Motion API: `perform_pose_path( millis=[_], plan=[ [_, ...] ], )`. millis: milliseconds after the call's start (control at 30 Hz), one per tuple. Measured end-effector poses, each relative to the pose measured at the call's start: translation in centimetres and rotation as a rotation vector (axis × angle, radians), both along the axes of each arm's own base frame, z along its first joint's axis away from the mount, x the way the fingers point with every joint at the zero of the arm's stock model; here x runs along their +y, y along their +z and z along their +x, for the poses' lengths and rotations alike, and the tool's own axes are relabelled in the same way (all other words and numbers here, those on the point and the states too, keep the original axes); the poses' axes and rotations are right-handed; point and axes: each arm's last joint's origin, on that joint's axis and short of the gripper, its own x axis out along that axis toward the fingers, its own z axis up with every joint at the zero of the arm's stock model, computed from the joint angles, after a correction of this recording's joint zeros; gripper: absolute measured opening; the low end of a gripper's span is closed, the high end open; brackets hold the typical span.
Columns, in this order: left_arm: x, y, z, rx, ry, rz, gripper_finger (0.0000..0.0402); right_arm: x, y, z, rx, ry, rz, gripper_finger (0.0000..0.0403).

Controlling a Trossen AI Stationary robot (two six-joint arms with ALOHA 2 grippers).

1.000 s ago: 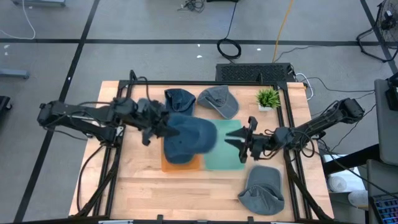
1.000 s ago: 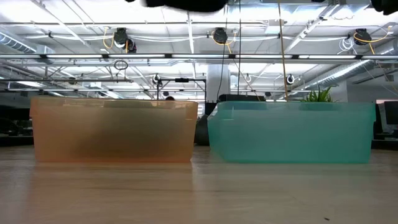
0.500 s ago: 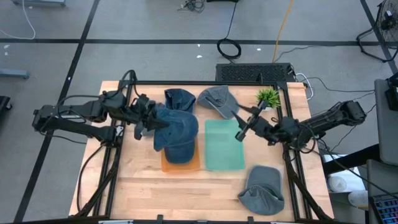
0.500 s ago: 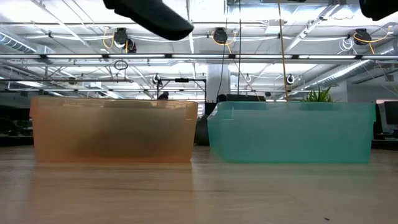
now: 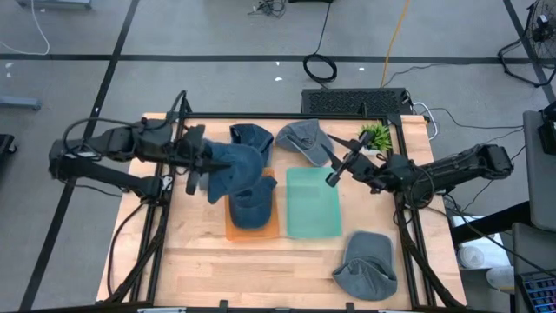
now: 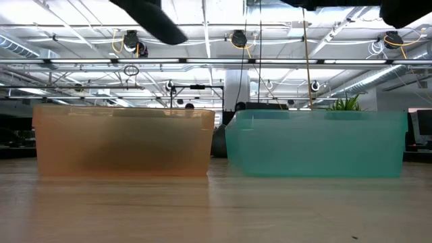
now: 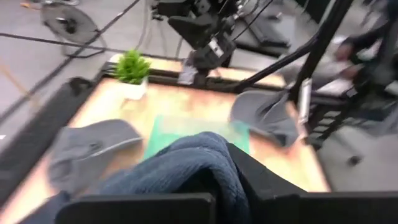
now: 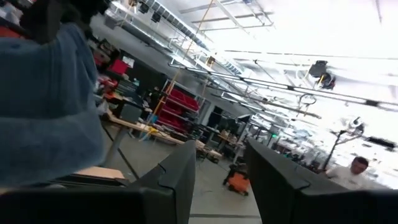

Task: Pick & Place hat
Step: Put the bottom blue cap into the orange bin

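Note:
My left gripper (image 5: 207, 163) is shut on a blue denim hat (image 5: 236, 167), held above the far left part of the orange bin (image 5: 233, 231). In the left wrist view the hat (image 7: 186, 163) bulges up between my fingers. More blue cloth (image 5: 252, 209) shows in the orange bin; whether it is this hat's lower part or another hat, I cannot tell. My right gripper (image 5: 334, 170) is open and tipped upward over the far edge of the teal bin (image 5: 313, 209), touching nothing. In the right wrist view the blue hat (image 8: 43, 106) shows off to one side. My left gripper pinches the blue hat's cloth (image 7: 205, 177) between its two fingers, coming level from the table's left. The hat is lifted off the table and droops from the fingers toward the orange bin. Which part of the hat the fingers are on is hidden by bunched cloth.
A dark blue hat (image 5: 252, 136) and a grey hat (image 5: 304, 139) lie near the far edge, another grey hat (image 5: 365, 265) near the near right corner. A small potted plant (image 5: 375, 136) stands far right. Both bins (image 6: 121, 142) (image 6: 317, 143) sit mid-table.
My left gripper has drawn back toward the table's left and far side, carrying the blue hat from over the gap between the bins to over the orange bin's far left; the hat has gone from spread out to drooping. My right gripper moved toward the far edge and tipped upward.

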Motion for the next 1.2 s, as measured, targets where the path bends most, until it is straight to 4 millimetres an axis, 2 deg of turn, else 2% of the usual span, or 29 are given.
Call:
perform_pose_path(
  millis=[200, 367, 600, 900, 1200],
  plan=[
    [-0.5, 0.8, 1.2, 0.095, 0.001, 0.15, 0.0015, -0.3, 0.0, 0.0, 0.008, -0.004, -0.024, 0.0132],
    [-1.7, 0.5, 2.9, 0.148, -0.132, 0.337, 0.0015, -0.3, 0.0, 0.0, 0.011, -0.006, -0.028, 0.0132],
    [-3.3, -0.5, 4.7, 0.196, -0.225, 0.393, 0.0015, -0.3, 0.0, 0.0, 0.016, -0.008, -0.033, 0.0133],
    [-4.7, -1.2, 4.4, 0.256, -0.286, 0.53, 0.0015, -0.3, 0.0, 0.0, 0.039, -0.026, -0.07, 0.0131],
    [-6.6, -1.1, 3.7, 0.256, -0.308, 0.851, 0.0014, -0.3, 0.0, 0.0, 0.052, -0.037, -0.093, 0.013]
  ],
)
